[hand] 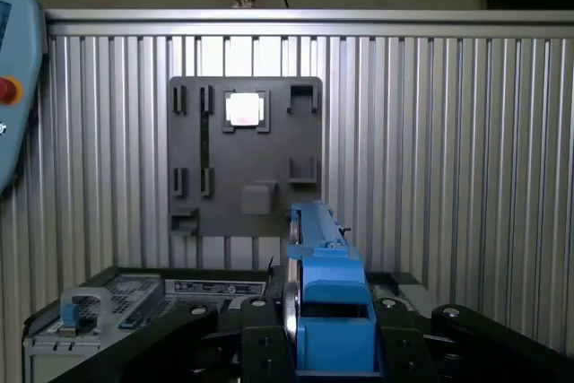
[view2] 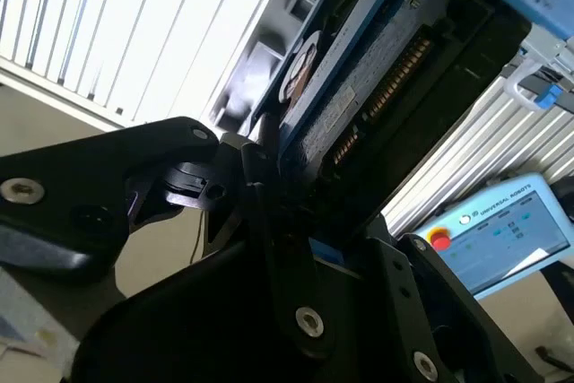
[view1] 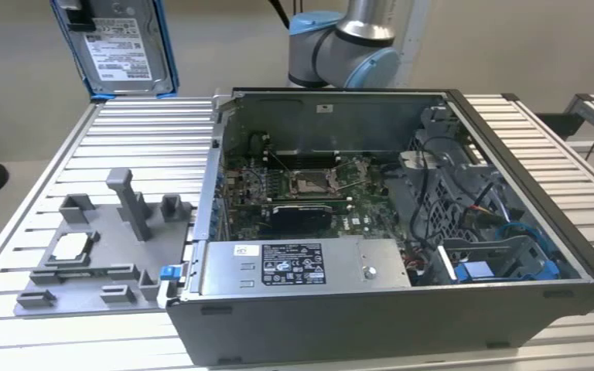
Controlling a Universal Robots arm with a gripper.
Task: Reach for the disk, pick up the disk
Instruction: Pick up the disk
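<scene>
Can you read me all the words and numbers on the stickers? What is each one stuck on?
White label on the disk: rows of print, too small to read.
Black-and-white label on the grey metal box inside the computer case: print too small to read.
None of these labels is clear enough to quote.

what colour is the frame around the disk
Bright blue frame on the disk, clearest in the exterior view.

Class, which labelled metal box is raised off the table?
The blue-framed disk, upright in the air; the long grey box lies inside the computer case.
</scene>
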